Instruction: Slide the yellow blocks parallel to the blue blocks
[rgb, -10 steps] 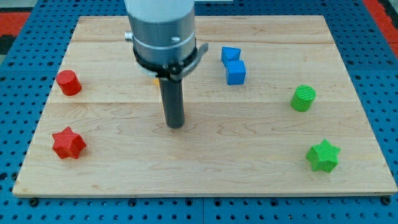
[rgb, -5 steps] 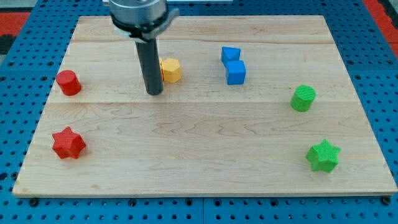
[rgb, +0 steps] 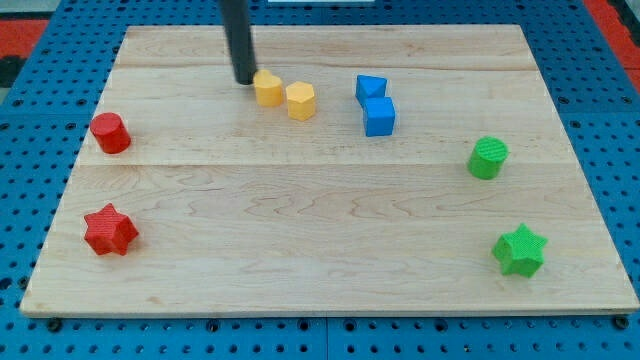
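My tip (rgb: 245, 80) rested on the wooden surface (rgb: 330, 250), touching or just beside the upper left edge of one yellow block (rgb: 267, 88). The arm carried a bare rod, so there were no fingers to open or close. A second yellow block (rgb: 300, 101) sat just right of the first. Two blue blocks (rgb: 375, 104) stood touching, further right. A short, gentle push would likely best match their slant.
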